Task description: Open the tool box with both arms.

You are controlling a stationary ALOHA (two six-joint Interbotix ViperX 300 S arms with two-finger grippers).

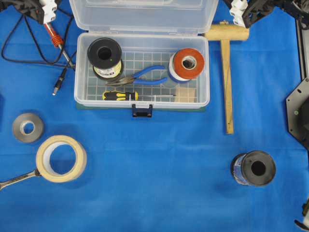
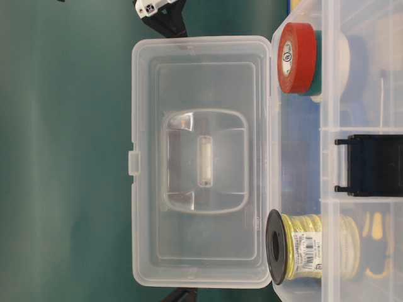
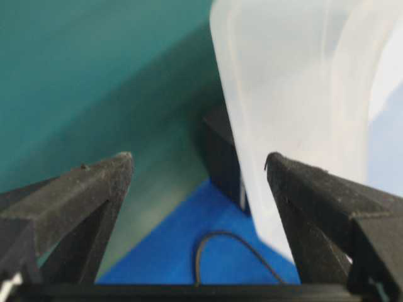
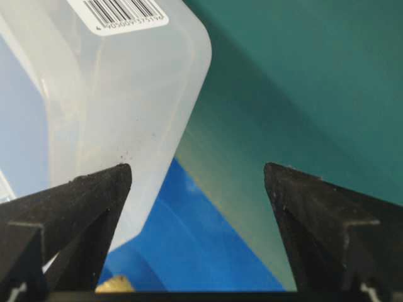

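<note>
Now I'm holding both end effectors, left [image 3: 198, 167] and right [image 4: 198, 173], spread empty, flanking the tool box [image 1: 142, 99] lid [image 1: 145, 14] at the counter's far edge.

The overhead view looks straight down on the blue cloth [image 1: 159, 164], taking in the tool box [image 1: 142, 94] but not the whole lid. The table-level view faces the raised lid [image 2: 201, 160] from close by (its picture is turned sideways). Each wrist view looks out between its own black fingers [image 3: 82, 201] [image 4: 75, 207], very near one lid corner, and all four views share the lid.
</note>
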